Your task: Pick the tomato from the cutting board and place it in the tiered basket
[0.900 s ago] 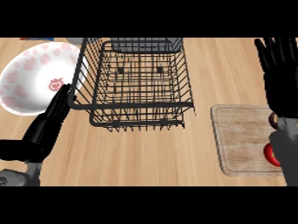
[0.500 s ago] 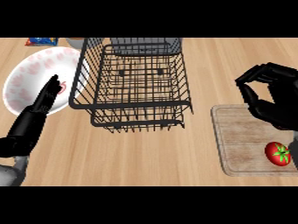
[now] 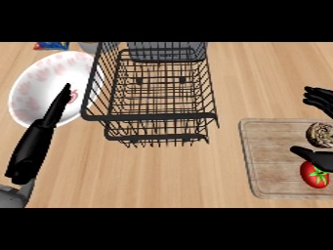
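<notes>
A red tomato [image 3: 317, 177] with a green stalk lies on the wooden cutting board [image 3: 273, 163] at the lower right. My right hand [image 3: 332, 132] hovers over the board at the right edge, open, its fingers spread above and its thumb [image 3: 320, 158] reaching across just over the tomato's top. The black wire tiered basket [image 3: 155, 95] stands in the middle of the counter. My left hand [image 3: 39, 141] rests open at the left, fingers straight and pointing up over a bowl's edge.
A white bowl with a pink pattern [image 3: 35, 88] lies left of the basket. A round brownish pastry [image 3: 323, 134] sits on the board above the tomato. A blue packet [image 3: 50, 46] shows at the far left edge.
My right hand has come down and opened over the board, its thumb now above the tomato. The hand has moved off the pastry, bringing it into sight.
</notes>
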Robot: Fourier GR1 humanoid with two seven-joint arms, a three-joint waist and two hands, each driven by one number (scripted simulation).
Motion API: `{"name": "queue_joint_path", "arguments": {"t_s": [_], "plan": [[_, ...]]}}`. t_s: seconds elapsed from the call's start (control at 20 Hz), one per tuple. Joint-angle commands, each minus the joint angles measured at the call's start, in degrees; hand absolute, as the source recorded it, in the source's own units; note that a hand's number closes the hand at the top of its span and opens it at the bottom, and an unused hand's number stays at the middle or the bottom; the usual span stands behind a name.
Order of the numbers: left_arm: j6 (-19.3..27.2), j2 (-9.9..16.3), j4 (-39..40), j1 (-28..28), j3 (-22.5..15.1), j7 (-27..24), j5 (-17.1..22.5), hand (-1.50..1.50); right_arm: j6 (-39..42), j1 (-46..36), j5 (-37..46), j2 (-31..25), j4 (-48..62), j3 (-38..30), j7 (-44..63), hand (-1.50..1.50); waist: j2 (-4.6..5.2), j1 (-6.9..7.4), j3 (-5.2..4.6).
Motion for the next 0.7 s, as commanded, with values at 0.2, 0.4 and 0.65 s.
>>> {"name": "queue_joint_path", "arguments": {"t_s": [0.2, 0.4, 0.65], "plan": [[1.5, 0.1, -0.3, 0.7, 0.1, 1.5, -2.1, 0.0, 10.7, 5.3, 10.7, -23.4, -6.0, 1.4, 15.4, -1.5, -0.45, -0.71, -0.38], [1.6, -1.2, 1.4, 1.1, -0.6, -0.2, -3.1, 0.0, 14.1, 6.2, 12.7, -31.4, -14.1, 0.7, 25.3, -1.5, -0.44, -1.53, -0.39], [0.7, -1.0, -3.7, 0.9, -0.6, 4.0, -2.8, 0.0, 14.0, 9.4, 15.7, -33.8, -24.8, 1.9, 39.7, -1.5, -0.43, -0.69, -0.12]]}}
